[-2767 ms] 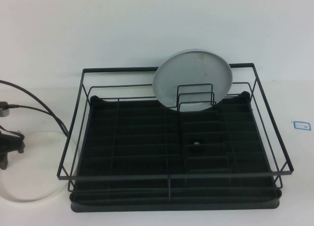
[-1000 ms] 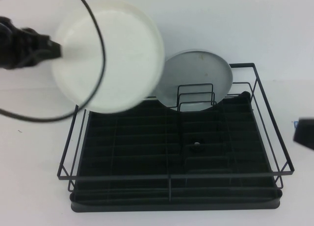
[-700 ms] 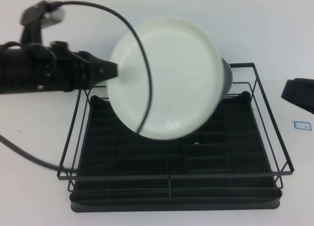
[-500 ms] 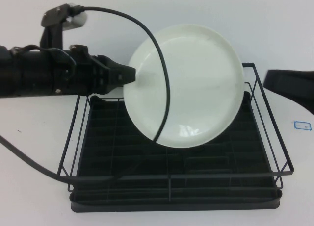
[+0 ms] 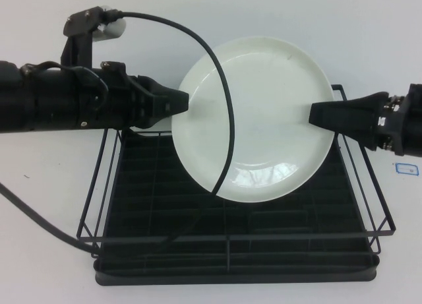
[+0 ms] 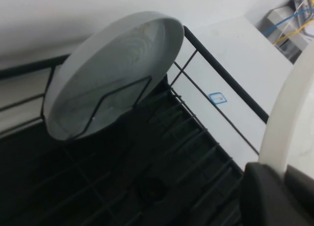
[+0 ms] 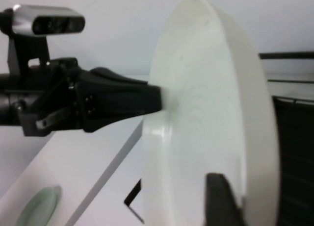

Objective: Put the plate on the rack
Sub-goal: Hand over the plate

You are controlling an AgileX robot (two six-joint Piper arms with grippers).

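The glossy white plate [image 5: 257, 119] hangs tilted above the black wire rack [image 5: 227, 238], its face toward the high camera. My left gripper [image 5: 181, 103] is shut on the plate's left rim; the rim [image 6: 289, 113] shows clamped between its jaws [image 6: 284, 179]. My right gripper [image 5: 315, 114] is at the plate's right rim, its tip overlapping the face. In the right wrist view the plate [image 7: 206, 113] shows edge-on with the left gripper [image 7: 154, 101] on its far rim.
A duller grey plate [image 6: 113, 79] stands tilted in the rack's upright dividers at the back, hidden behind the white plate in the high view. The left arm's black cable [image 5: 225, 119] loops across the plate. A small blue label [image 5: 407, 167] lies right of the rack.
The left arm lifted the white plate from the table at the left and carried it right, over the rack. The right arm came in from the right to the plate's right rim.
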